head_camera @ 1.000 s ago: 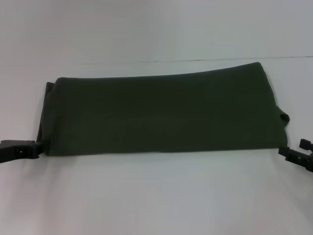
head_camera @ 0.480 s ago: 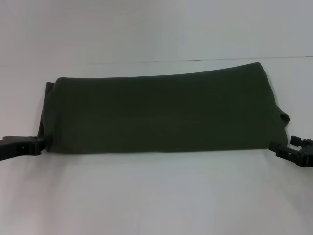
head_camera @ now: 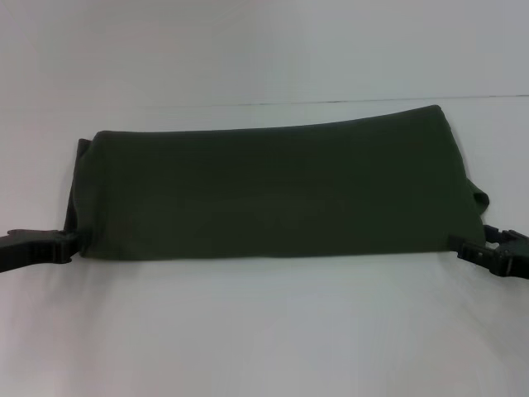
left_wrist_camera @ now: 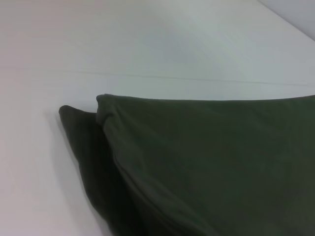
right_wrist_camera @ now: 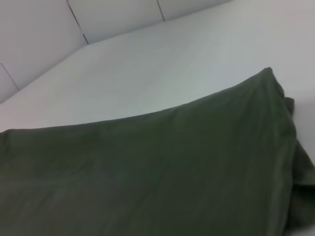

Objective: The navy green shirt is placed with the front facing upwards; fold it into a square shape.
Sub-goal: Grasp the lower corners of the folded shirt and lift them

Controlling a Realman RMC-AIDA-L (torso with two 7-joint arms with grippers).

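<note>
The navy green shirt (head_camera: pixel 273 194) lies on the white table as a long folded band with its plain green side up; no print shows. My left gripper (head_camera: pixel 70 246) is at the band's near left corner, its tip at the cloth edge. At the near right corner, my right gripper (head_camera: pixel 473 242) is open and low against the cloth. In the left wrist view the shirt (left_wrist_camera: pixel 211 167) shows close up, with a lower layer sticking out at its end. The right wrist view is mostly filled by the shirt (right_wrist_camera: pixel 162 172).
The white table (head_camera: pixel 264 331) runs wide in front of and behind the shirt. A seam line (head_camera: pixel 347 102) crosses the table just behind the shirt. A small flap of cloth (head_camera: pixel 479 197) sticks out at the band's right end.
Both grippers have moved inward toward the shirt's near corners: the left one slightly right, the right one left and a little up. The shirt has not moved.
</note>
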